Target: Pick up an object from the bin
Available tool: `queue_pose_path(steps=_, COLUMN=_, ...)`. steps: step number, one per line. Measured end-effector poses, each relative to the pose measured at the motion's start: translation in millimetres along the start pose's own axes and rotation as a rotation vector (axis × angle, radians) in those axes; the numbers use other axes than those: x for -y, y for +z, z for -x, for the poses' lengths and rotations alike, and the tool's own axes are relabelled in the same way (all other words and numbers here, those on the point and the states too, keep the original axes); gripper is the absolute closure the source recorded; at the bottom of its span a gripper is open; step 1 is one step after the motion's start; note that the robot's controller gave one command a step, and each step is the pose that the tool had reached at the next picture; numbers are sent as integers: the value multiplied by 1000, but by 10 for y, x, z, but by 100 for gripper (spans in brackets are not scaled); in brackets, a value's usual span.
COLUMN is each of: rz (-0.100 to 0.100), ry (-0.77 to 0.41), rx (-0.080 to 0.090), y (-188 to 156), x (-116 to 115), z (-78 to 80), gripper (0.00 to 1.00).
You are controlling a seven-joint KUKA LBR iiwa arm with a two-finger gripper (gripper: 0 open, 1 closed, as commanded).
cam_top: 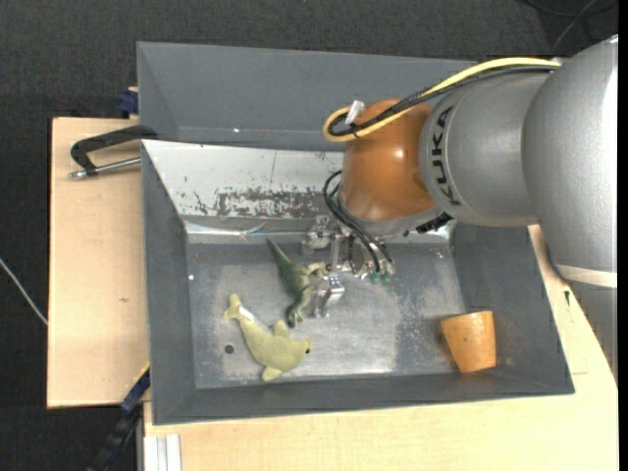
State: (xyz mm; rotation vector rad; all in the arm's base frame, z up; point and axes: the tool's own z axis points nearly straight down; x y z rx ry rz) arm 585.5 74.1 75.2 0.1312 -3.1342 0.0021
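My gripper (324,287) reaches down into the middle of the bin, its metal fingers right beside a small dark green toy dinosaur (291,278) that lies just to its left. One fingertip touches or overlaps the dinosaur's right side; I cannot make out whether the fingers are round it. A pale yellow-green soft toy shaped like a seal or whale (267,340) lies on the bin floor below and left of the gripper, apart from it.
An orange cup-shaped thing (470,340) lies on its side near the bin's lower right corner. The arm with its orange cover comes in from the right over the back of the bin.
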Motion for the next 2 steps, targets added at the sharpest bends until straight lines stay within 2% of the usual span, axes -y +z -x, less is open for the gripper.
queue_pose_path(steps=1, rz=3, ry=-2, rx=11, y=-61, x=-28, z=30, gripper=100)
queue_pose_path(steps=2, rz=2, ry=-136, rx=17, y=-1350, x=-189, z=-445, gripper=100)
